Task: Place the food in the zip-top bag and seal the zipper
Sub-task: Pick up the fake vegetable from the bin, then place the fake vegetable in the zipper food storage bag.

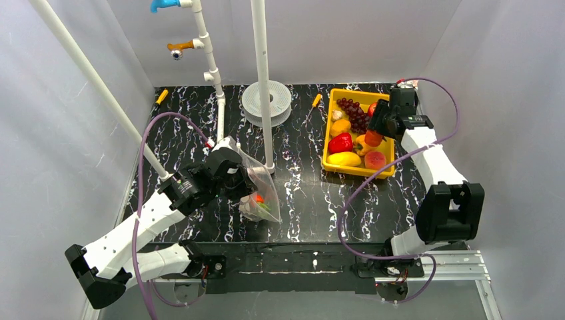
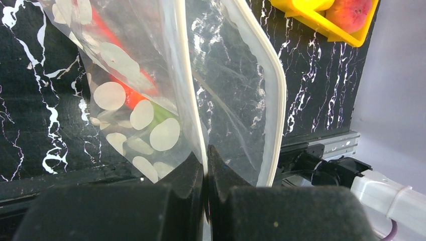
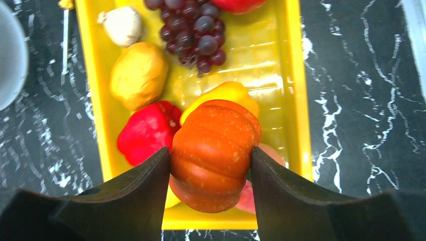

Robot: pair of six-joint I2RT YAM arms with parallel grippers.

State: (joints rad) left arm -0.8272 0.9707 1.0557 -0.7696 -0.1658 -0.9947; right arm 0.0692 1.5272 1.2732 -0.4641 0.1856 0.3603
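No legible text, labels, brands, numbers or signs anywhere in view.

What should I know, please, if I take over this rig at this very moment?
Left gripper shut on the whitish zipper strip of the clear polka-dot plastic bag, mouth open.
Right gripper shut on the orange ribbed pumpkin-like toy, over the yellow plastic tray.
Done: orange carrot with green top is in the bag.
Left: bag the pumpkin, the glossy red bell pepper and the tray's other food, then seal the zipper.
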